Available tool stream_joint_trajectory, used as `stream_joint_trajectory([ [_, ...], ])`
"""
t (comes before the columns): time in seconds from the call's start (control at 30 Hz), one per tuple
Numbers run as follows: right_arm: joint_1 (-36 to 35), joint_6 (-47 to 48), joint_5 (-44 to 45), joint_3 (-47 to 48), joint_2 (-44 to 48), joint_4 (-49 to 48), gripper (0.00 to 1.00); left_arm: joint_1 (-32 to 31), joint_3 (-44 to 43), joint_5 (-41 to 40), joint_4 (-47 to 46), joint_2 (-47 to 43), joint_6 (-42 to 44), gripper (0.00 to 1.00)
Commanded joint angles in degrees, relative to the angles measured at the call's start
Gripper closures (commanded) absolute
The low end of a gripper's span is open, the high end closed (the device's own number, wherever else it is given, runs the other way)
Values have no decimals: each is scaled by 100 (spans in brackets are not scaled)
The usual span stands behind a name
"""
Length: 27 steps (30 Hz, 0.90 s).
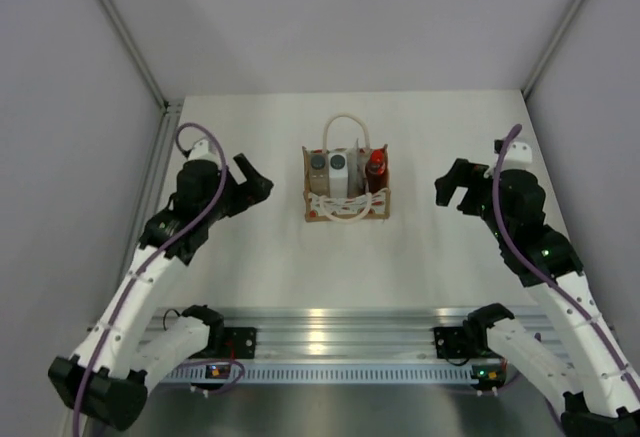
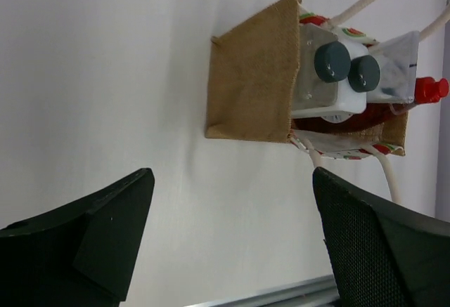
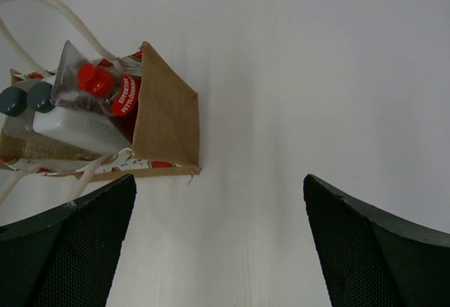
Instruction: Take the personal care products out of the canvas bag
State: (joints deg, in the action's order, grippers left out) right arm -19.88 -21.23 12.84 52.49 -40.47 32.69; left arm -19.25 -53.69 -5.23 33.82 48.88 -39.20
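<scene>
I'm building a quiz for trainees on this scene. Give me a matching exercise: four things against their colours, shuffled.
Things:
1. slim bottle's cap
2. clear and white bottles' caps
3. rope handles
4. left gripper

Colours:
A. cream
B. black
C. red
D. dark grey

Pairs: 1-C, 2-D, 3-A, 4-B

The tan bag (image 2: pixel 253 75) stands upright mid-desk (image 1: pixel 250 257), holding one clear and one white grey-capped bottle, a pale tube (image 2: pixel 395 61) and a red bottle (image 2: pixel 430 89), all upright.
</scene>
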Motion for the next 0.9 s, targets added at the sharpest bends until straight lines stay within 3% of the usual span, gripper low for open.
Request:
stream_joint_trajectory([
  [0.0, -69, 5, -694, 60, -110, -254, 1, -148, -325, 1497, -1035, 1077, -395, 1],
  [0.13, -78, 145, -1466, -81, -207, -254, 0, -597, -484, 983, -1438, 2044, -448, 2],
  [0.3, -69, 216, -1793, -160, -190, -245, 1, -730, -563, 831, -1765, 2730, -527, 7],
  [0.4, -69, 225, -1960, -160, -189, -245, 1, -800, -537, 928, -1985, 2916, -545, 27],
  [0.43, -77, 199, -2004, -151, -242, -254, 0, -835, -520, 893, -1985, 2942, -554, 41],
  [0.57, -69, 111, -2320, 181, -549, -377, 1, -958, -257, 359, -2011, 2969, -615, 60],
  [0.67, -121, 14, -2567, 655, -1041, -456, 7, -958, -168, 260, -2046, 3048, -606, 78],
  [0.77, -340, -3, -2270, 1191, -1682, -456, 14, -967, -133, 312, -2116, 3118, -624, 93],
  [0.87, -666, 32, -1743, 1779, -2438, -343, 19, -1019, -115, 392, -2240, 3145, -668, 97],
])
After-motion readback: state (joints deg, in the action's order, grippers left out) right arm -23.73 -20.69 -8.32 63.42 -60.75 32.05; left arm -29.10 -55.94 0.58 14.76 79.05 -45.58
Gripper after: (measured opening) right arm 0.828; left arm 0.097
